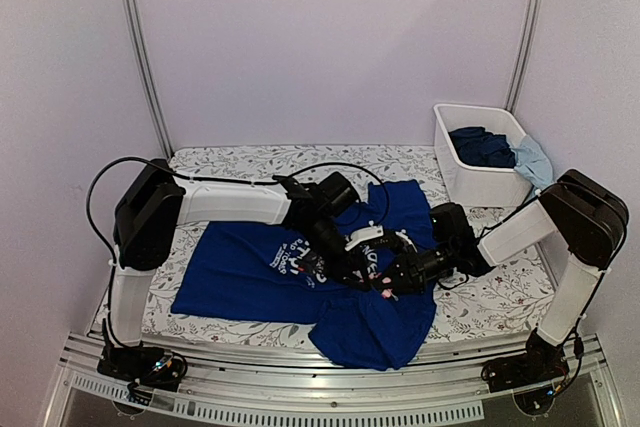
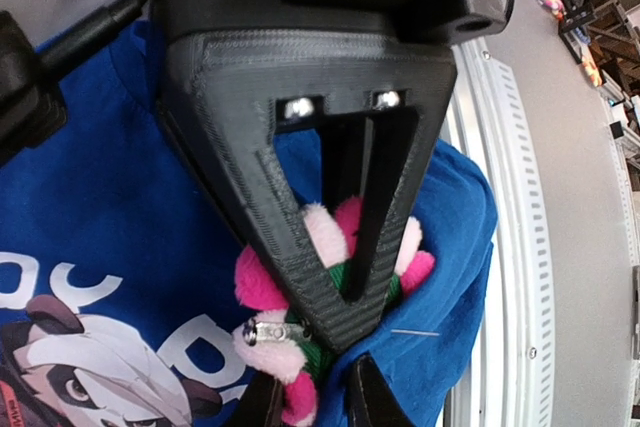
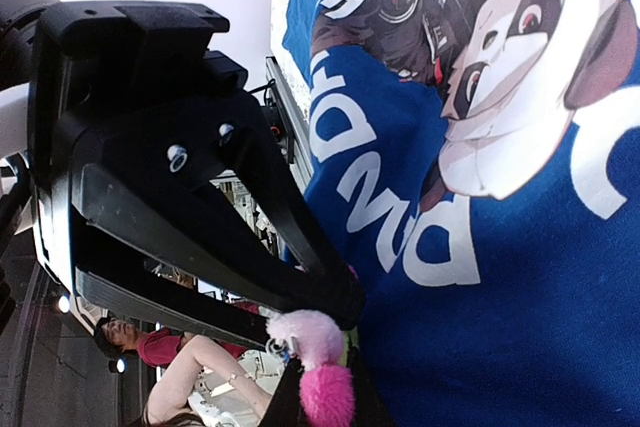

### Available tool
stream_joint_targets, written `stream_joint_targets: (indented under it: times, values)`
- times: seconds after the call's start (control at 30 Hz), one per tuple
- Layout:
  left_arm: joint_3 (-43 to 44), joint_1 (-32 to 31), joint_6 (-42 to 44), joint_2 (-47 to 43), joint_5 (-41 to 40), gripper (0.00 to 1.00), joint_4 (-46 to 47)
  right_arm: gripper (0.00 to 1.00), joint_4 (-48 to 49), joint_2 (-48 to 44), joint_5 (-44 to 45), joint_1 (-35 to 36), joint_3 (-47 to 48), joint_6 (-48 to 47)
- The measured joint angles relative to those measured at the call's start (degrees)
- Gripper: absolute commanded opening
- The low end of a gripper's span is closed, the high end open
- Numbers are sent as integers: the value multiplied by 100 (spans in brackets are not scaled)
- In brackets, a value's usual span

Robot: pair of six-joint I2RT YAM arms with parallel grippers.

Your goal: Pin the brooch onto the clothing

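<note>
Checking both wrist views: the brooch [image 2: 262, 282] sits between the two arms, right over the clothing [image 2: 100, 197]. The right gripper is clenched on it. Its fingertips meet in a V across the green centre, and pink and pale petals bulge out on either side. The left gripper is clamped on it too, tips pinched at a fluffy pale petal with a hot-pink one just past them (two dark prongs at the bottom edge of each wrist view are that arm's own fingers). A small metal clasp [image 2: 268, 330] shows on the brooch's lower-left petal. Whether the brooch touches the blue fabric or sits just above it, can't tell.

Top view: the clothing is spread on the floral-covered table [image 1: 250, 159]. The white lettering [image 3: 400, 197] and panda print [image 3: 520, 67] face up, and the near hem is bunched at the table's near edge. Both grippers converge just right of the print, with the brooch a small pink dot there. A white bin [image 1: 470, 185] stands at the far right corner, well apart from the grip point. It holds dark-blue and light-blue clothes [image 1: 483, 145].
</note>
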Motion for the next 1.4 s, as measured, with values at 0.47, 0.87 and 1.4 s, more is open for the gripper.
stream_joint_targets:
  times: [0.47,0.87,1.4]
  values:
    - [0,-7,26,35,11,0,129,38,-870,-365,186,-105,186,-691]
    - [0,-4,59,35,-37,0,116,53,-1926,-876,455,-249,212,-1329]
    - [208,-2,-326,37,-302,0,28,55,-3176,-2166,2227,-317,210,-1915]
